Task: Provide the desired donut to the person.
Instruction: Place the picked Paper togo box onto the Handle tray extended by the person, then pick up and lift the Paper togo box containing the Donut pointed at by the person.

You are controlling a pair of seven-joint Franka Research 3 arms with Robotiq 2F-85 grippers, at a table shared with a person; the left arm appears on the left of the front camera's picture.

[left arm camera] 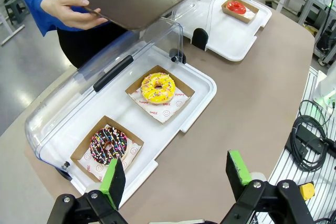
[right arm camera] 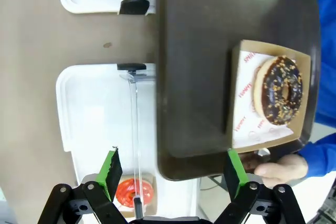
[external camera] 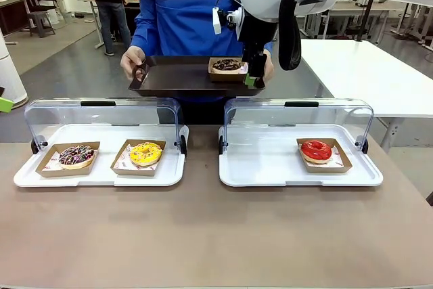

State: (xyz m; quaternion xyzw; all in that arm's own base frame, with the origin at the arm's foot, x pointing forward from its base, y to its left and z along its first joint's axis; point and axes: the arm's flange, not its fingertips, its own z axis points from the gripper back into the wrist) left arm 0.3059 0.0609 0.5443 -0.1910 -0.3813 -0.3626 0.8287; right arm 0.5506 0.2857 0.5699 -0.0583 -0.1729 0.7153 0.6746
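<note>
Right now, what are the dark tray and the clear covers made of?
The dark tray: probably plastic, glossy brown, reflecting ceiling light. The clear covers: rigid transparent plastic, possibly acrylic; the white trays show through, with glare streaks.

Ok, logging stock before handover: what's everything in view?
table: one, brown
display cases: two, white, lids raised, on table
chocolate donut: one, brown, on serving tray
serving tray: one, dark, held at far side
yellow donut: one, yellow, left display case
sprinkled donut: one, dark, left display case
red donut: one, red, right display case
person's hands: two, bare, holding serving tray
left gripper: one, black-green, open, above table
right gripper: one, black-green, open, by serving tray
</note>
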